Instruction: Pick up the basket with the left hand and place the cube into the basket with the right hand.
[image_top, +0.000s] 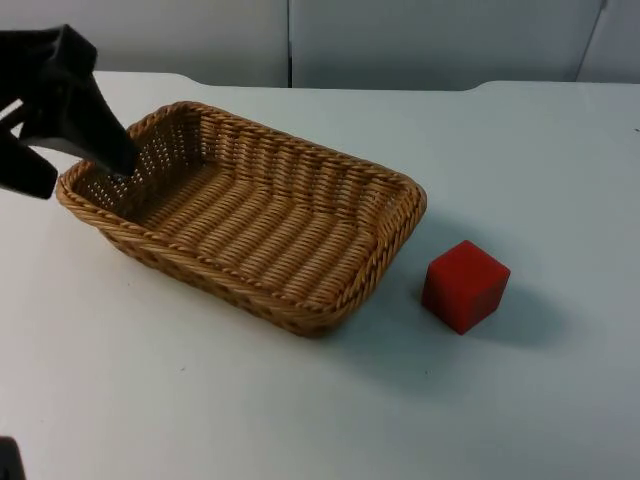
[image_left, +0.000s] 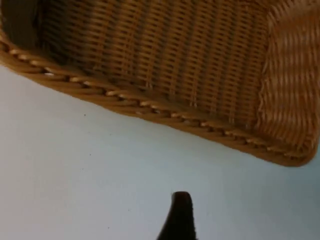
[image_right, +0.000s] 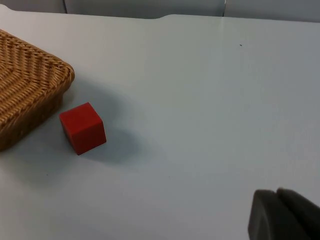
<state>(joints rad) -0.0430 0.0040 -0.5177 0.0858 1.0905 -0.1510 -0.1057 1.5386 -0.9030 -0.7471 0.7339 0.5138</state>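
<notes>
A: White tabletop (image_top: 150, 400) running back to a grey partition wall (image_top: 400, 40). The wicker basket (image_top: 250, 225) sits left of centre, flat and empty, and the red cube (image_top: 465, 285) stands just right of it, apart from the rim.

B: And the left tool (image_top: 85, 150)?

A: At the basket's far-left corner, spread, with both fingers still in the air. It hovers over the basket's left end and I judge it hasn't pinched yet.

B: So the step is the grasp.

A: Yes. It should seat deep over the braided rim before squeezing, then lift level, since a corner hold will let the far end sag.

B: The right tool (image_right: 280, 210)?

A: Waiting well to the right of the cube; it looks pressed together.

B: Any labels?

A: No writing anywhere.
</notes>
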